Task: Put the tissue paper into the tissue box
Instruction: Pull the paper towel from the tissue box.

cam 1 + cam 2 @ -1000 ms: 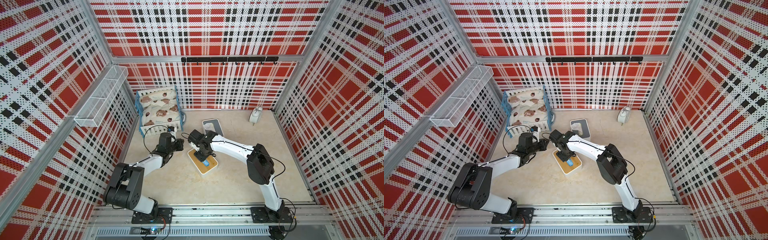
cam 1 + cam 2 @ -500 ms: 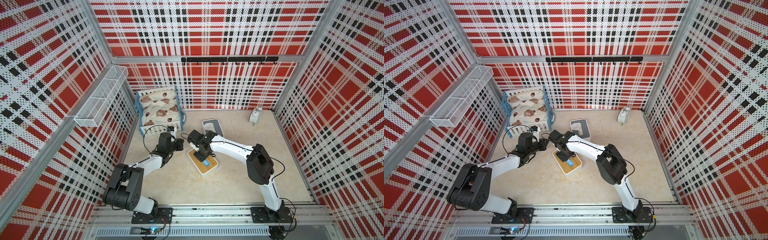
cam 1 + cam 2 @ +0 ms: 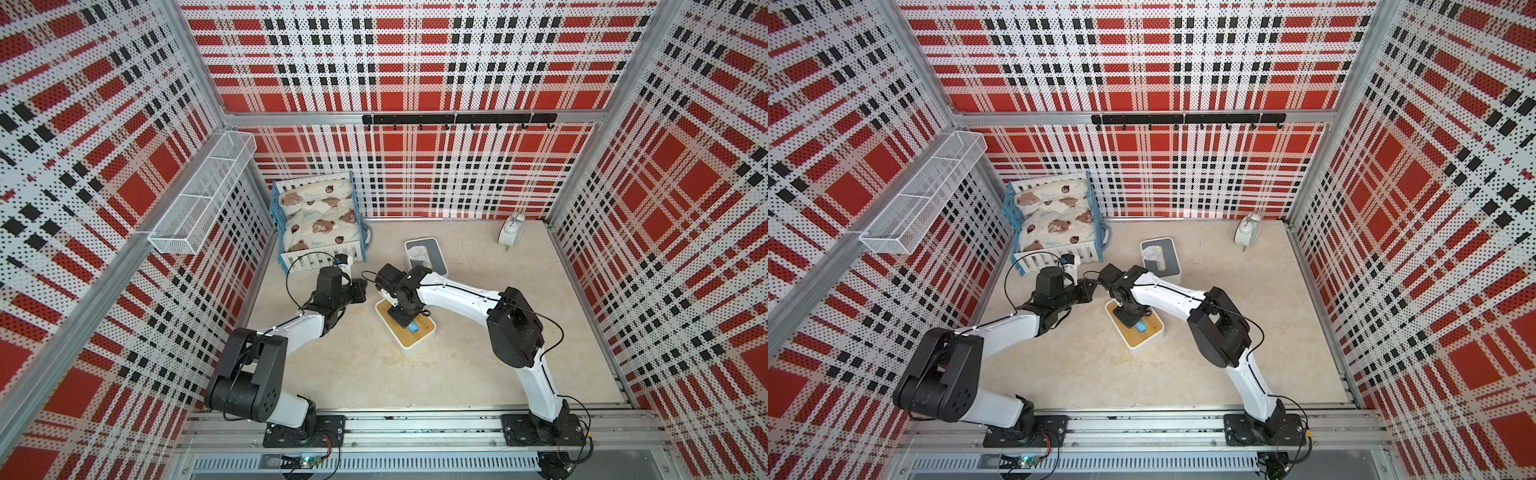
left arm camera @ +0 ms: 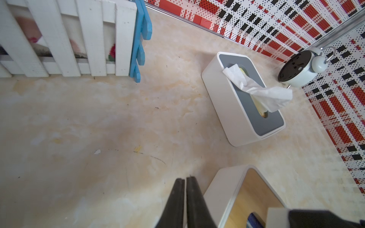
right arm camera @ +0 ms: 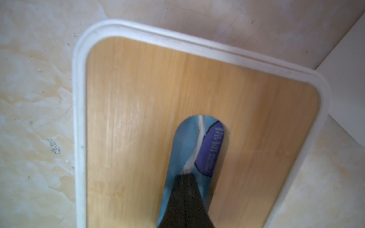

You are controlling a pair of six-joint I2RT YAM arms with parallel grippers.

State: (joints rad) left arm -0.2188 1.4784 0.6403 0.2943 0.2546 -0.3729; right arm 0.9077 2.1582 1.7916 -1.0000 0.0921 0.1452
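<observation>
The right gripper (image 5: 184,176), clenched on tissue paper (image 5: 199,138) inside the tissue box (image 5: 80,118) slot, apparently seats it, while the left gripper (image 4: 185,178), clenched empty, stands at the box's 10 o'clock, likely to brace it.

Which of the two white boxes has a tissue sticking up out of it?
The grey-topped box: a white tissue stands out of its slot. The wooden-topped box has the right arm's fingers at its slot instead.

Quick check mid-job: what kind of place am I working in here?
Likely a staged robot test cell dressed as a miniature bedroom: plaid perforated walls enclose it, with a small bed and an alarm clock inside.
</observation>
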